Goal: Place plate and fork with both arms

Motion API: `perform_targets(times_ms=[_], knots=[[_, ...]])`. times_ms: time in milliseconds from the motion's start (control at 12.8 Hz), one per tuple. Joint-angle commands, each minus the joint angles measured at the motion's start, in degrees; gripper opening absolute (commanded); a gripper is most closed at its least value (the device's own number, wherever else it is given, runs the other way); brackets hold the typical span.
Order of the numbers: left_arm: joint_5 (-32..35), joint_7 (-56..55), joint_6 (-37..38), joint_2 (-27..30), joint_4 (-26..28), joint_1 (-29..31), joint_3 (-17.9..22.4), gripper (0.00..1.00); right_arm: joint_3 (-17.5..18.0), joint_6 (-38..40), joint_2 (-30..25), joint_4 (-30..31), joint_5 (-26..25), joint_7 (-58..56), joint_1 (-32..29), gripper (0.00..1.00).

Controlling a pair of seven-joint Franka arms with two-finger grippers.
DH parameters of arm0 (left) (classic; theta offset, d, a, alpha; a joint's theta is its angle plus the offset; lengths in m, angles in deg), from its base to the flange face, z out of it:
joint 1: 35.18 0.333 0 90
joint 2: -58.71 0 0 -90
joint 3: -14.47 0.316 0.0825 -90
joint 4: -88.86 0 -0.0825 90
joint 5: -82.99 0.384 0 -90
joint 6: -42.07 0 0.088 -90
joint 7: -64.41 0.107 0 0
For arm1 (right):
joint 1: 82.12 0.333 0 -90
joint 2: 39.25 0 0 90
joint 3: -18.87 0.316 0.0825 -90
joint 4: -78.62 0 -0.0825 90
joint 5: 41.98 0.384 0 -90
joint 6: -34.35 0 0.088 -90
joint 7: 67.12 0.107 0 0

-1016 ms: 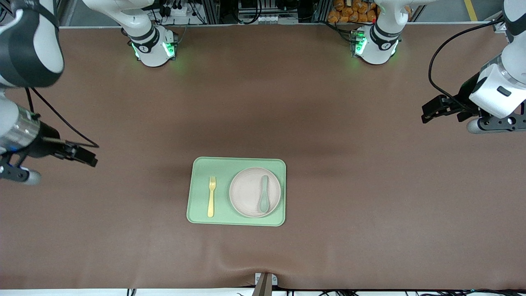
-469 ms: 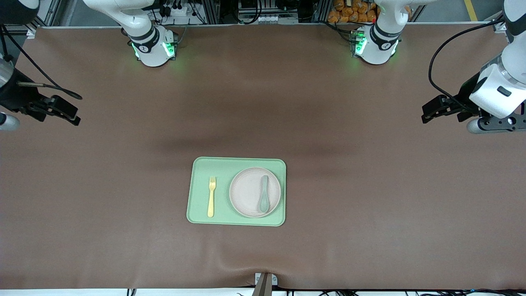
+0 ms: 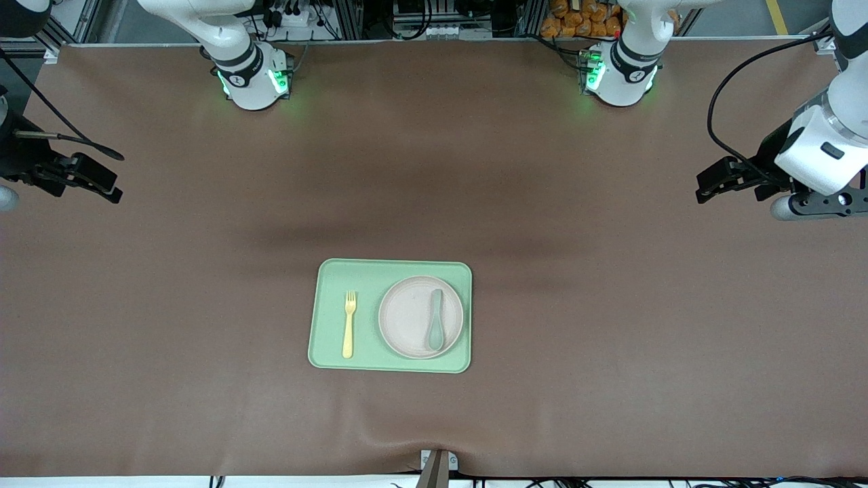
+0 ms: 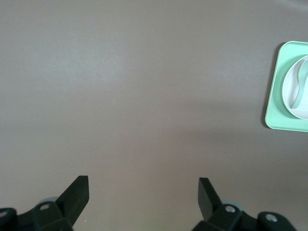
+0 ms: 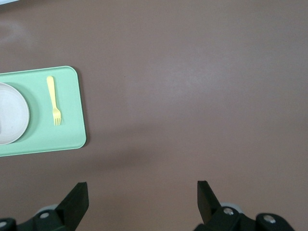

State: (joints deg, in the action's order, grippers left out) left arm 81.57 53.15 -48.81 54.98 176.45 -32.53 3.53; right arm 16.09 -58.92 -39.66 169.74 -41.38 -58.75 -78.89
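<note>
The off-white plate (image 3: 413, 316) lies on a light-green tray (image 3: 390, 271) in the middle of the table. A teal spoon (image 3: 435, 318) rests on the plate. The pale-yellow fork (image 3: 349, 323) lies on the tray beside the plate, toward the right arm's end. My right gripper (image 3: 107, 184) is open and empty over bare table at its end. My left gripper (image 3: 706, 188) is open and empty over bare table at its end. The right wrist view shows its gripper (image 5: 142, 192), the fork (image 5: 53, 100) and the plate (image 5: 12, 115). The left wrist view shows its gripper (image 4: 143, 190) and the plate (image 4: 291, 91).
The brown table mat (image 3: 610, 339) spreads wide around the tray. The two arm bases (image 3: 251, 74) stand along the table edge farthest from the front camera. Black cables (image 3: 719, 95) trail from both wrists.
The right arm has swung back from the table toward its own end, and its gripper now sits higher in the front view. The left arm has not moved. The tray's things are unchanged.
</note>
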Motion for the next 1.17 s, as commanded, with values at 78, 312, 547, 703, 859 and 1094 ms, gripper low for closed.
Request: perform_targets(times_ms=[78, 312, 547, 703, 859, 1094], knots=[[-1.0, 1.9, -0.4, 1.5, 0.9, 0.6, 0.0, 1.00, 5.2, 0.2, 0.2, -0.6, 0.0, -4.5, -6.7, 1.00], [-0.7, 5.3, 0.2, 1.5, 0.8, 0.6, 0.2, 1.00, 5.2, 0.1, 0.2, -0.8, -0.2, -4.4, -6.8, 1.00], [-0.3, 10.2, 0.4, 2.0, 0.8, 2.4, 0.1, 1.00, 5.3, 0.2, 0.2, -0.8, -0.2, -4.6, -6.6, 1.00], [-0.1, 10.2, 1.3, 2.2, 0.7, 2.4, 0.2, 1.00, 5.4, 0.2, 0.1, -0.8, -0.2, -4.8, -6.6, 1.00], [0.1, 10.2, 1.8, 2.7, 0.7, 2.4, 0.2, 1.00, 5.4, 0.2, 0.1, -0.8, -0.3, -4.9, -6.7, 1.00], [0.3, 10.0, 3.0, 2.9, -1.5, 2.4, 0.2, 1.00, 5.3, 1.9, 0.1, -0.7, -0.3, -5.6, -6.9, 1.00]])
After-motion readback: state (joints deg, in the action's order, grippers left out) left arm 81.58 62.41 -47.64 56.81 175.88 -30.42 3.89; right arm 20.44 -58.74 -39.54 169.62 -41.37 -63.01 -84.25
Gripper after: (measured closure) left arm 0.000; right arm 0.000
